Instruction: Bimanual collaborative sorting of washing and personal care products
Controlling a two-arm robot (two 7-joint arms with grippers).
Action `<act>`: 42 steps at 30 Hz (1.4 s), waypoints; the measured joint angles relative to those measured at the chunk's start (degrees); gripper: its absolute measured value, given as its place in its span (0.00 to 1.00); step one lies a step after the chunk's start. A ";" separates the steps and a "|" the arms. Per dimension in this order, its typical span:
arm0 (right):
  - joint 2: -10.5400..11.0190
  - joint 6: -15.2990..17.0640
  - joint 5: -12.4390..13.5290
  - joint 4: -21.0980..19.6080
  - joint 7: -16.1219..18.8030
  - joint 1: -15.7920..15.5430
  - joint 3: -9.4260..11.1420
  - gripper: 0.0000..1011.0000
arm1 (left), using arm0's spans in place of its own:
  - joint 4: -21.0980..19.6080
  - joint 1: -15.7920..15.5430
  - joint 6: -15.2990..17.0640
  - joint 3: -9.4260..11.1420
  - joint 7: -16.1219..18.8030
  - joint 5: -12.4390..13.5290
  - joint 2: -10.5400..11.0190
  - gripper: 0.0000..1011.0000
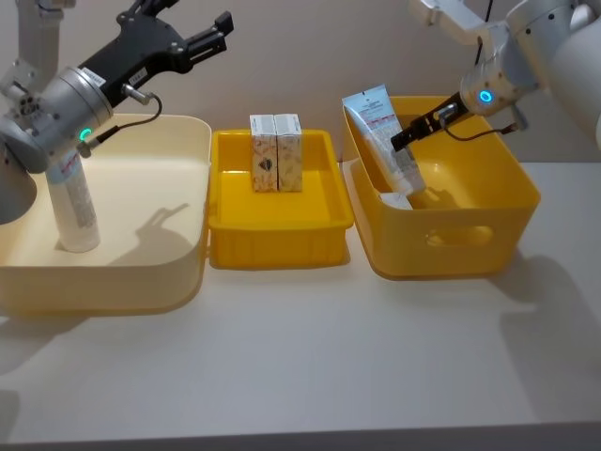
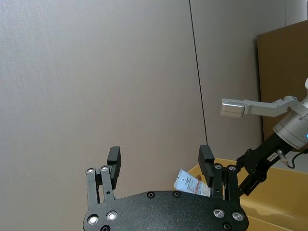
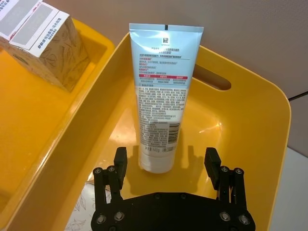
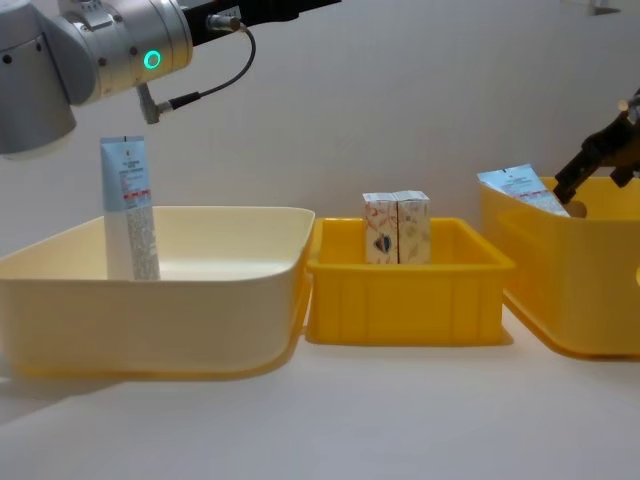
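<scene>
Head view, tube (image 1: 383,139) leaning, crimp up

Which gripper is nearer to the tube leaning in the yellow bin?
Right. The right gripper hovers open beside the tube; the left gripper is far off above the cream tub.

My head is looking down, my chest level; both are sharing the yellow tray (image 1: 329,193) between tubs.

White table (image 1: 310,357) carries cream tub (image 1: 141,272), yellow tray (image 1: 277,235), yellow bin (image 1: 460,240).
</scene>
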 joint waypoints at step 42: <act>-0.68 -1.36 0.76 3.42 0.03 1.61 -0.67 0.99 | 0.00 0.00 0.00 0.00 0.00 0.00 0.00 0.99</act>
